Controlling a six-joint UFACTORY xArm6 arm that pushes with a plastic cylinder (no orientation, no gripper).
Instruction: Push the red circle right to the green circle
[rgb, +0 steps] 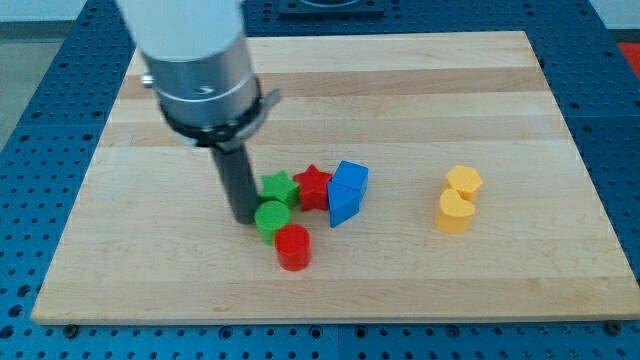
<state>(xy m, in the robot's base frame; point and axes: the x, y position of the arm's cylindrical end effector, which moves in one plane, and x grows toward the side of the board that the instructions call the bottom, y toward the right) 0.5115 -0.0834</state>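
Note:
The red circle (293, 246) sits on the wooden board, just below and slightly right of the green circle (271, 218), touching it. My tip (244, 217) rests on the board right at the green circle's left side, above and left of the red circle. The rod rises from there to the arm's grey body at the view's top left.
A green star (279, 187), a red star (313, 184) and two blue blocks (347, 192) cluster just above and right of the circles. Two yellow blocks (459, 199) stand further right. The board's (420, 80) edges border a blue perforated table.

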